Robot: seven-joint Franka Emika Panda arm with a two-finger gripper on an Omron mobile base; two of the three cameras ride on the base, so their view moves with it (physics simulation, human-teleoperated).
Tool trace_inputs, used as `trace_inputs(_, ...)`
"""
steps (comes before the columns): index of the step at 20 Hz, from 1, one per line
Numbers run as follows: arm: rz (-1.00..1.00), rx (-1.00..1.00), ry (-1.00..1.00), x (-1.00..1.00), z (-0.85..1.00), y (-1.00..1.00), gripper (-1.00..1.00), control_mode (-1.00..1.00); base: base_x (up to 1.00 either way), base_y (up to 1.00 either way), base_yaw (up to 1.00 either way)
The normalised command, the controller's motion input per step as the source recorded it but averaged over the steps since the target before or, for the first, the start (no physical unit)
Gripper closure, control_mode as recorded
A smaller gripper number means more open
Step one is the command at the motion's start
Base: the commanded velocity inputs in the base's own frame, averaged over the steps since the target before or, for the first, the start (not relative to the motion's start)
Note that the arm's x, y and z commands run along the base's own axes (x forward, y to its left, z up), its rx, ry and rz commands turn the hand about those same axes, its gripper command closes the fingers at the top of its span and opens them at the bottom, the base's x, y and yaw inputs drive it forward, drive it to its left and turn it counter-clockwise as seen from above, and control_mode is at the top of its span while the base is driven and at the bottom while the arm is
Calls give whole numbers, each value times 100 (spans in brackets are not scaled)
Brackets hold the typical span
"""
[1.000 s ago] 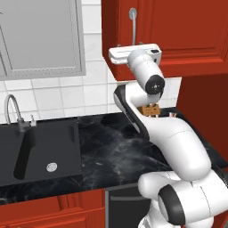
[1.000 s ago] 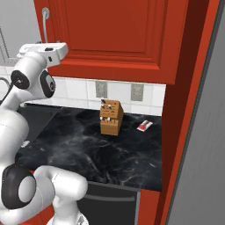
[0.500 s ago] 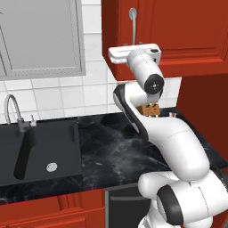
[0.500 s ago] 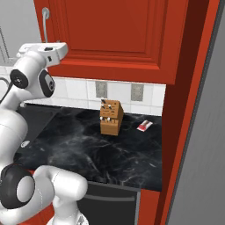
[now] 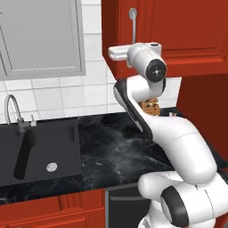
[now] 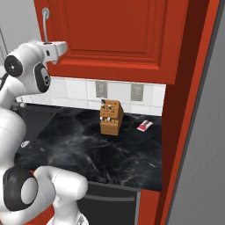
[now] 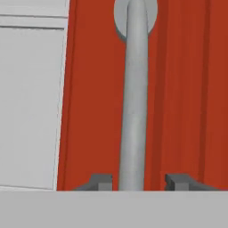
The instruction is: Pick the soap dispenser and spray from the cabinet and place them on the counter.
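Gripper [image 7: 138,181] is up at the red cabinet [image 5: 178,31], right at the door's silver handle [image 7: 132,102]. In the hand view the bar runs lengthwise up the middle of the pic, from betw. the two dark fingertips [image 7: 101,181] to its round mount at the top; one tip sits either side of it, w/ a sliver of red door showing betw. bar and each tip. So jaws partly spread, straddling the bar, not visibly clamped on it — can't tell contact for sure.

From the left base cam, the handle [image 5: 132,26] is upright on the left edge of the cabinet door, curved at the top, long axis vertical. The white hand [image 5: 119,53] reaches left to the bar's lower end. Right base cam: same, hand [image 6: 56,48] at the handle [image 6: 45,24], near the door's bottom left corner.

Cabinet doors are closed, panelled, glossy. Soap dispenser and spray: can't see them, doors hide whatever's inside.

Below, the black counter [image 6: 88,149] w/ white veining. On it, toward the far wall, a wooden knife block [image 6: 110,117], tilted back, and to its right a small red-and-white packet [image 6: 144,126], too small to read any writing. Two grey outlets [image 6: 137,92] on the tile wall behind. Left of the counter, black sink [image 5: 40,151] w/ curved tap [image 5: 11,111]. Pale grey-framed cabinet [image 5: 40,35] above the sink. No readable labels or brands anywhere.
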Motion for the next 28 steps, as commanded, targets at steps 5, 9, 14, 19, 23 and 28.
trace_inputs(5,2,0,35,35,0,0,100,-100,0,0,0)
trace_inputs(9,3,0,30,33,-6,0,100,-100,0,0,0)
trace_inputs(14,3,0,27,30,-11,0,100,-100,0,0,0)
trace_inputs(19,3,0,9,7,-25,8,100,-100,0,0,0)
trace_inputs(23,3,-1,0,0,-38,10,100,-100,0,0,0)
trace_inputs(28,4,-1,-1,-3,-36,2,100,-100,0,0,0)
